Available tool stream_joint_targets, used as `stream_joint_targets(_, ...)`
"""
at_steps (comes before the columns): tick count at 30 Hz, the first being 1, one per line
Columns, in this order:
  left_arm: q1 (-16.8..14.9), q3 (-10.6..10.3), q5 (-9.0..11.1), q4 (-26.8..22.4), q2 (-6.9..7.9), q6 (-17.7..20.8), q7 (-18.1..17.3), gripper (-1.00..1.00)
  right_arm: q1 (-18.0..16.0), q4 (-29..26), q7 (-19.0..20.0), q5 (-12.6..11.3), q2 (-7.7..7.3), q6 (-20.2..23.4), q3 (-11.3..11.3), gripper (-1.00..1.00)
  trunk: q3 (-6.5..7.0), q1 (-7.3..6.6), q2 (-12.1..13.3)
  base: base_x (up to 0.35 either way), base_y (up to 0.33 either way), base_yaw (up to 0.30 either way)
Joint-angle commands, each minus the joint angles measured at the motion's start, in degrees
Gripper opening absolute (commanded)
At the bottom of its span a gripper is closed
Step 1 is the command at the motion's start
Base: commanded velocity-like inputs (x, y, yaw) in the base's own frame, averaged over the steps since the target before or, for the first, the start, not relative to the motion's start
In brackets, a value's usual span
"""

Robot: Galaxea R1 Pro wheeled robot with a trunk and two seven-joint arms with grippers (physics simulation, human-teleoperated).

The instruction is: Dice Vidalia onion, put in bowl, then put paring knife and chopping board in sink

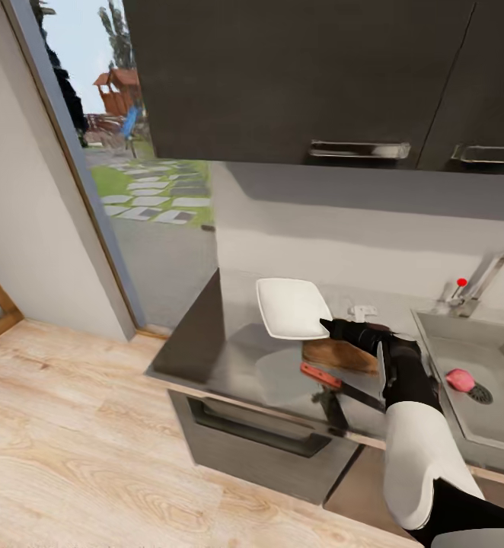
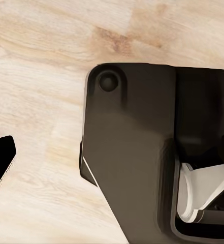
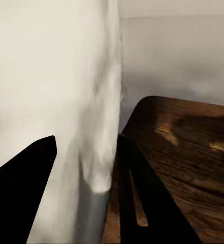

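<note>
The white square bowl (image 1: 291, 307) hangs tilted over the grey countertop (image 1: 206, 342), its right rim pinched in my right gripper (image 1: 330, 326). In the right wrist view the bowl (image 3: 66, 91) has its rim between the black fingers (image 3: 28, 188) of that gripper (image 3: 86, 175), shut on it. The dark-brown chopping board (image 1: 342, 354) (image 3: 185, 157) lies just below the gripper. The paring knife (image 1: 336, 383) rests in front of the board, its red handle pointing left. The pink Vidalia onion (image 1: 459, 379) sits in the sink (image 1: 503, 358) beside the drain. One black fingertip (image 2: 1, 157) of my left gripper hangs over the wooden floor.
A chrome tap (image 1: 484, 281) with a red dot stands behind the sink. Dark wall cabinets (image 1: 298, 76) hang above the counter. A tall window (image 1: 130, 175) stands to the left. Light wooden floor (image 1: 77, 457) lies left of the counter. My dark base (image 2: 137, 152) is below the left wrist.
</note>
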Motion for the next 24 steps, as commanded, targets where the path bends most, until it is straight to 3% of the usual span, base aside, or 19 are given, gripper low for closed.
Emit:
stream_joint_targets(1,0.01,0.05,0.10,-0.06,-0.02,-0.07,0.01,1.00,-0.10,-0.10,0.47,0.31,0.10,0.26,-0.30,-1.00,-0.10,0.04,-0.12,0.000,0.314,0.060)
stream_joint_targets(21,0.01,0.06,0.10,-0.08,0.06,-0.15,0.01,1.00,-0.10,-0.09,0.44,0.39,0.16,0.29,-0.16,-1.00,0.49,0.04,-0.12,0.000,0.314,-0.107)
stream_joint_targets(22,0.01,0.06,0.10,-0.08,0.06,-0.15,0.01,1.00,-0.10,-0.09,0.41,0.59,0.19,0.29,-0.15,-1.00,0.49,0.04,-0.12,0.000,0.314,-0.007)
stream_joint_targets(24,0.01,0.06,0.10,-0.08,0.06,-0.15,0.01,1.00,-0.10,-0.09,-0.33,3.80,0.52,0.24,-0.02,-1.00,0.50,0.04,-0.12,0.000,0.314,-0.002)
